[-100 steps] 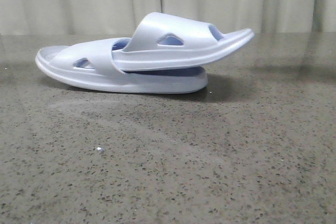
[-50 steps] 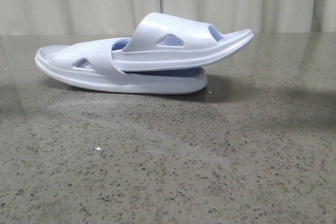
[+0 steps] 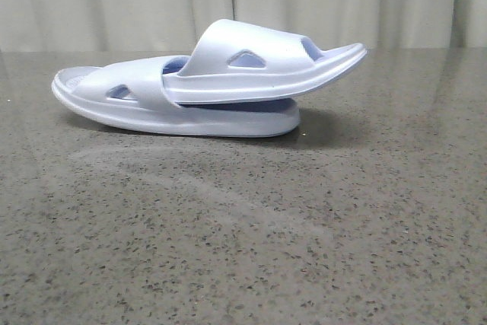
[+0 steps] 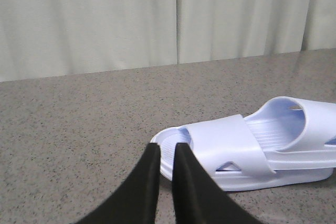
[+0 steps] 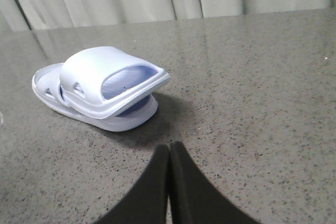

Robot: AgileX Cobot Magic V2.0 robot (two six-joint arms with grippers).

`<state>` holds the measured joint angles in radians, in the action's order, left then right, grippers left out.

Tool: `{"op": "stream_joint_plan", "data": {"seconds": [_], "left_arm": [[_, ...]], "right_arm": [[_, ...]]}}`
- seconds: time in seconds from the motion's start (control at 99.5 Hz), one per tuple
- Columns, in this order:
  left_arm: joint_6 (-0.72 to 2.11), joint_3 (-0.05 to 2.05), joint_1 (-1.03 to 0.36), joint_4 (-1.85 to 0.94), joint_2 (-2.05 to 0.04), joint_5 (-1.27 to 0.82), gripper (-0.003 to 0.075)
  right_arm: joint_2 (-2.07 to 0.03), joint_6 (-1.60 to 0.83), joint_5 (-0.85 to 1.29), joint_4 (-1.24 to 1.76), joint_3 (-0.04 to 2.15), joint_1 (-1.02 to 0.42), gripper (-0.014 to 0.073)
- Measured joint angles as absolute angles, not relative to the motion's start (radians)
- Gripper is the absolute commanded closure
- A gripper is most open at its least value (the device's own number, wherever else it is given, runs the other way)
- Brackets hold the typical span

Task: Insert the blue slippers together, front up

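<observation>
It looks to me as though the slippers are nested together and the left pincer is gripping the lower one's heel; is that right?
Not quite. The slippers are nested, but the left pincer grips nothing: the left wrist view shows it nearly closed, short of the lower slipper.

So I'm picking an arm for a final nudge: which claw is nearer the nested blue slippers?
Left. The left claw hangs just short of the blue slippers, by the lower slipper's end. The right claw sits farther off, across bare table.
</observation>
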<state>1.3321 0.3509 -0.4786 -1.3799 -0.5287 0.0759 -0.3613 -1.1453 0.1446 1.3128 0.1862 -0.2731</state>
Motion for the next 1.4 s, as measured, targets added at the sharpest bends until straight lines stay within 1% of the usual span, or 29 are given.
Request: {"op": "stream_joint_plan", "data": {"seconds": [0.111,0.201,1.085,1.136,1.176,1.307,1.397], "left_arm": [[1.335,0.318,-0.486,-1.390,-0.449,0.091,0.0705],[1.335,0.313,-0.486,-1.394,-0.423,0.100,0.0705],[1.315,0.303,-0.486,-1.426,-0.421,0.121,0.0705],[1.229,0.286,-0.486,-1.361,-0.421,0.150,0.0705],[1.098,0.265,-0.484,-1.269,-0.421,0.171,0.0705],[0.539,0.179,-0.422,-0.743,-0.401,0.203,0.0705],[0.258,0.124,-0.336,-0.456,-0.356,0.168,0.0705]], "right_arm": [[-0.341,-1.145,0.119,1.324,0.178,-0.273,0.0673],[-0.340,-1.145,0.117,1.328,0.176,-0.273,0.0673],[-0.340,-1.147,0.117,1.330,0.174,-0.273,0.0673],[-0.340,-1.147,0.117,1.330,0.174,-0.273,0.0673],[-0.340,-1.147,0.117,1.330,0.174,-0.273,0.0673],[-0.340,-1.147,0.117,1.330,0.174,-0.273,0.0673],[-0.340,-1.147,0.117,1.330,0.174,-0.273,0.0673]]}}
